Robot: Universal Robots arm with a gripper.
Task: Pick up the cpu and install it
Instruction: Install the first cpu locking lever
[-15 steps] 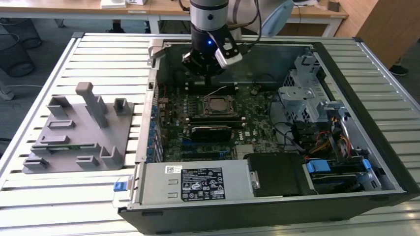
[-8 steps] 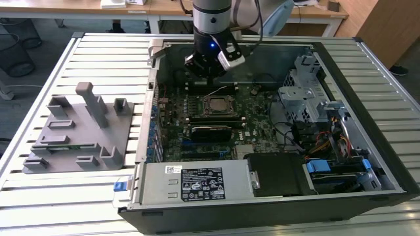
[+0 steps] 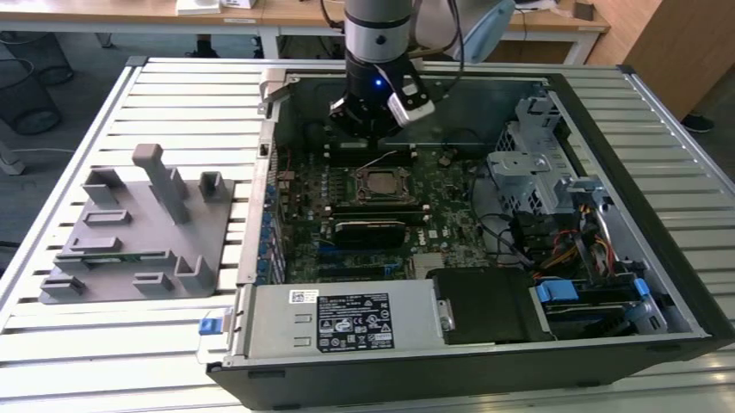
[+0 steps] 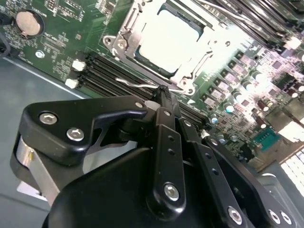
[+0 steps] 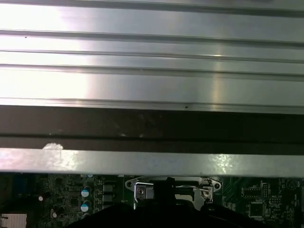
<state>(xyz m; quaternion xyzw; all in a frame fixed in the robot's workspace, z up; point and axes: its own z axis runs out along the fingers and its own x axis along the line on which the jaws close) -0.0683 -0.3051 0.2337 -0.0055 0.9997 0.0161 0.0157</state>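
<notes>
The cpu [image 4: 172,39] lay seated in the motherboard socket [image 3: 380,182], mid-board inside the open computer case [image 3: 643,284], so I judged it placed. My gripper [image 4: 164,92] hung just above the socket's lever, fingers pinched together, gripping nothing. Memory slots [image 3: 367,231] flanked the socket.

The cpu [image 4: 173,40] has a shiny, smooth metal top that glares white. The gripper [image 4: 164,95] looks like smooth black plastic with silver screws. The surface [image 3: 172,86] is ribbed, shiny metal. The fixture blocks [image 3: 138,232] look like dull grey plastic
</notes>
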